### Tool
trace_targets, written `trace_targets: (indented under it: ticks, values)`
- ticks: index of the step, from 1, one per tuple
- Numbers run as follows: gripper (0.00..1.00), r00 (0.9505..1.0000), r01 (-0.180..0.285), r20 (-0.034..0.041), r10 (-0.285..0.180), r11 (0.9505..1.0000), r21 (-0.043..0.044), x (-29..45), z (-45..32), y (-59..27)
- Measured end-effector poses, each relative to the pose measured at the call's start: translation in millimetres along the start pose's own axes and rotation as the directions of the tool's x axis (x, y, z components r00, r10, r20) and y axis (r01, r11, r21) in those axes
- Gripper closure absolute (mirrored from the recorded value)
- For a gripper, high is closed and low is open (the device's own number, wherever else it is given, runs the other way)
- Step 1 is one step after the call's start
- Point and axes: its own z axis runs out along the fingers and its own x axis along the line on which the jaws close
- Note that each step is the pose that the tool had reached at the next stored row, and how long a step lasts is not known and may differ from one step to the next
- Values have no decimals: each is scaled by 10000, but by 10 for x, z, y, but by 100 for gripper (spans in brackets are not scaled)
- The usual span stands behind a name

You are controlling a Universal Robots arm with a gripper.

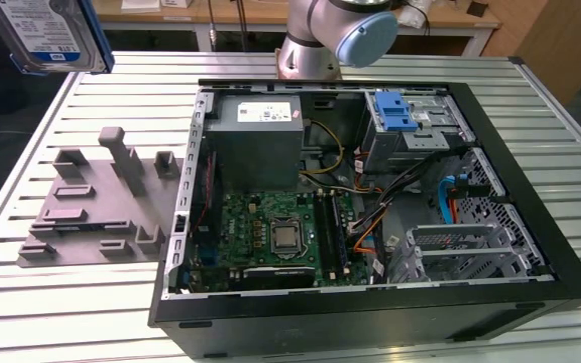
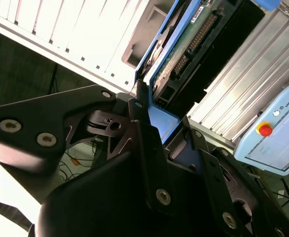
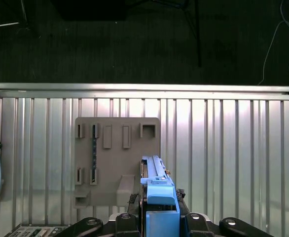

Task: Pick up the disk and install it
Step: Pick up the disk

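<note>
Holding the disk [image 1: 51,34] aloft at the exterior view's upper left, above the far corner of the slatted table [image 1: 58,318] and well apart from the open computer case [image 1: 371,306]. The label side faces that camera, with the blue rail on the disk's edges. In the second wrist view the gripper [image 2: 159,118] has a black finger [image 2: 140,101] on each side of the disk's blue rail. Pad contact is partly hidden, but it looks clamped on the rail, not parted. The disk's green circuit-board face shows there too. In the first wrist view the disk [image 3: 157,185] is seen edge-on between the finger links, with the grey fixture plate [image 3: 117,158] flat on the table beyond it. Inside the case are the grey power-supply box [image 1: 255,144], the motherboard [image 1: 275,234] and the blue latch [image 1: 396,113] on its silver cage. The disk is not in the case.
</note>
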Motion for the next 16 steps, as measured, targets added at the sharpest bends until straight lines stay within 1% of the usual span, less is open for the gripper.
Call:
trace_targets:
  ticks: [16]
  values:
    - [64, 10000, 0, 0, 0, 10000, -1, -1, -2, -95]
